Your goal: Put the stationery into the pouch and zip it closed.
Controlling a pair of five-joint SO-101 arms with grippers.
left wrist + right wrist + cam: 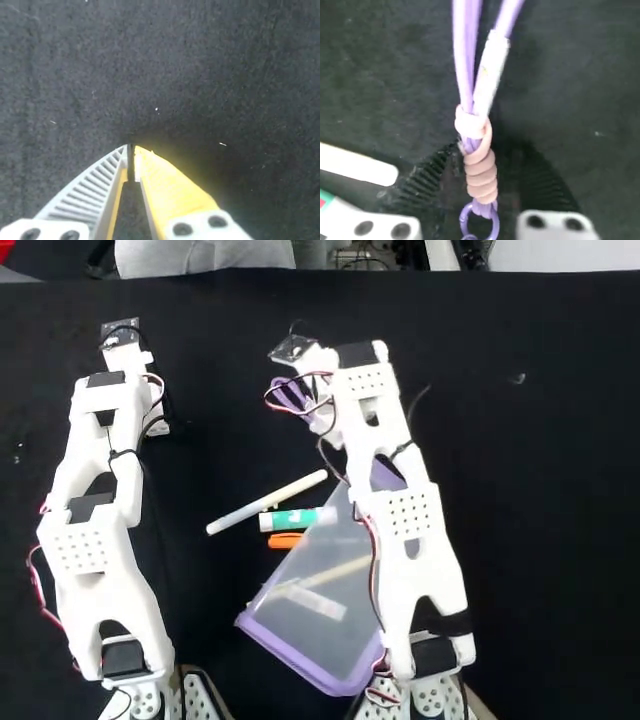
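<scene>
A clear pouch with a purple rim lies tilted beside my right arm, with a pale item inside. Its purple pull cord, with a pinkish wrapped knot and a ring, runs between the fingers of my right gripper, which is closing on it near the table's middle back. On the cloth by the pouch mouth lie a white pen, a green-and-white stick and an orange item. My left gripper is shut and holds nothing, resting low over bare black cloth at the back left.
Black cloth covers the whole table. The white pen's end and the green-and-white stick lie just beside my right gripper. The two arm bases stand at the front edge.
</scene>
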